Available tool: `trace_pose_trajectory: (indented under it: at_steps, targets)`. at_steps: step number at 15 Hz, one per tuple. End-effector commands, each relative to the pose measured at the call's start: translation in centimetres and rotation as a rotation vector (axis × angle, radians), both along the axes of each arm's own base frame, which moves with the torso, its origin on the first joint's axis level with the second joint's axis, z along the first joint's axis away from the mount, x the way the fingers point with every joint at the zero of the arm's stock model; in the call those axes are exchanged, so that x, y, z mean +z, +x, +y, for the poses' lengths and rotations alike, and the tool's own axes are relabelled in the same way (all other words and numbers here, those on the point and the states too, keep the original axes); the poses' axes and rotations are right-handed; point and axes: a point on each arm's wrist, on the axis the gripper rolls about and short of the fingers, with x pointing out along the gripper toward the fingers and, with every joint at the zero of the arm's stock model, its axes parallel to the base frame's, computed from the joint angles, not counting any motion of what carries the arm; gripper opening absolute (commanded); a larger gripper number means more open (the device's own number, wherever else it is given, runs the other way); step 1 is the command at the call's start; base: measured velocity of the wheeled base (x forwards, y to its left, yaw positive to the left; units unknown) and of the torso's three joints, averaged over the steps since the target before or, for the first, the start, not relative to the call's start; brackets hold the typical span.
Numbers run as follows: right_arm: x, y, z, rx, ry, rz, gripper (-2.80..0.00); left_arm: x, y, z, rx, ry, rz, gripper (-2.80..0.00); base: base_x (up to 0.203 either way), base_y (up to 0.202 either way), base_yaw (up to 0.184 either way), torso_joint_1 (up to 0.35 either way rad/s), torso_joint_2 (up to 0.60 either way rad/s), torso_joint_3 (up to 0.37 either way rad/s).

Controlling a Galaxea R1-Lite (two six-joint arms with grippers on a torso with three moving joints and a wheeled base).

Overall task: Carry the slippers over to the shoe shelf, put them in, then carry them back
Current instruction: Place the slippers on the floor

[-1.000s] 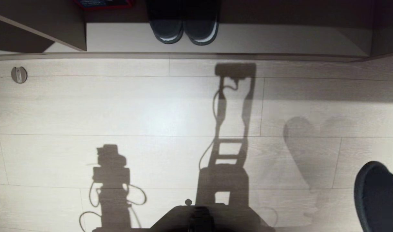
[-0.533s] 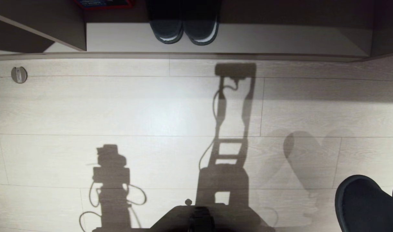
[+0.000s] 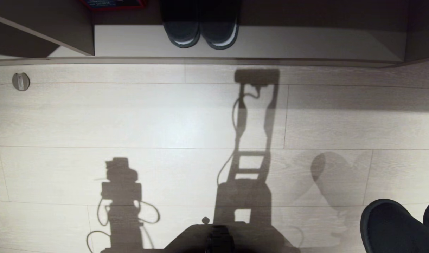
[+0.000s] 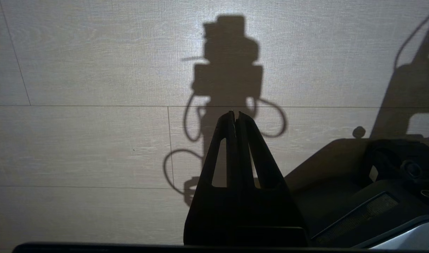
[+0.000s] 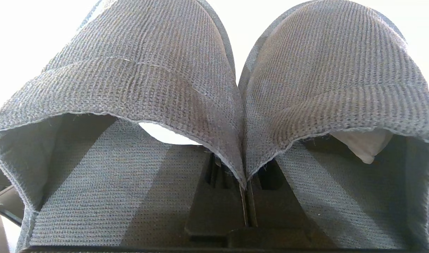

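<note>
The slippers (image 5: 147, 80) are two grey-blue woven slides hanging side by side. My right gripper (image 5: 245, 186) is shut on the inner edges of their two straps, where the straps meet. In the head view the slippers (image 3: 390, 228) show as dark rounded shapes at the lower right corner, above the floor; the gripper itself is hidden there. The shoe shelf (image 3: 306, 40) runs along the far edge, its pale base board bare on the right. My left gripper (image 4: 235, 114) hangs shut and empty over the floor.
A dark closed-toe pair with white sole rims (image 3: 200, 33) sits in the shelf, left of centre. An upright divider (image 3: 77, 31) and a red-edged item (image 3: 112, 3) lie further left. A round fitting (image 3: 20, 81) is set in the floor. My base (image 3: 218, 239) shows at the near edge.
The held slippers have shifted left and lower in the head view, and a second toe now shows at the right edge. Their shadow on the floor slid nearer. The left arm is still.
</note>
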Motion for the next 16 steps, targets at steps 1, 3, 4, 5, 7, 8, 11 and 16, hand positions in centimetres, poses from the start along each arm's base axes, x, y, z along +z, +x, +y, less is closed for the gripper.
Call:
trace_pose_trajectory:
  at_steps: [1,3,4,5,7,8,11,16]
  targets:
    - [-0.08,0.04,0.00,0.001,0.000,0.011,-2.80,0.00,0.01,0.00,0.001,0.000,0.001,-2.80,0.000,0.000,0.000,0.000,0.00,0.000]
    - [-0.09,0.04,0.00,0.001,0.001,0.010,-2.80,0.00,0.01,0.00,0.000,0.000,0.001,-2.80,0.000,0.000,0.000,0.000,0.00,0.000]
    - [-0.08,0.04,0.00,0.001,0.003,0.011,-2.80,0.00,0.01,0.00,0.000,0.000,0.001,-2.80,0.000,0.000,0.000,0.000,0.00,0.000]
    - [-0.09,0.03,0.00,0.001,0.001,0.010,-2.80,0.00,0.01,0.00,0.000,0.000,0.001,-2.80,0.000,0.000,0.000,0.000,0.00,0.000]
    - [-0.09,0.03,0.00,0.001,0.003,0.010,-2.80,0.00,0.01,0.00,0.000,0.000,0.001,-2.80,0.000,0.000,0.000,0.002,0.00,0.018]
    - [-0.09,0.03,0.00,0.001,0.003,0.010,-2.80,0.01,0.01,0.00,0.001,0.000,0.000,-2.80,0.000,0.000,0.000,0.002,0.01,0.109]
    - [-0.09,0.03,0.00,0.001,0.004,0.010,-2.80,0.00,0.01,0.00,0.001,0.000,0.001,-2.80,0.000,0.000,0.000,0.000,0.00,0.186]
    - [-0.12,0.03,0.00,0.001,0.004,0.013,-2.80,0.00,0.01,0.00,0.001,0.000,0.001,-2.80,0.000,0.000,0.000,0.001,0.00,0.201]
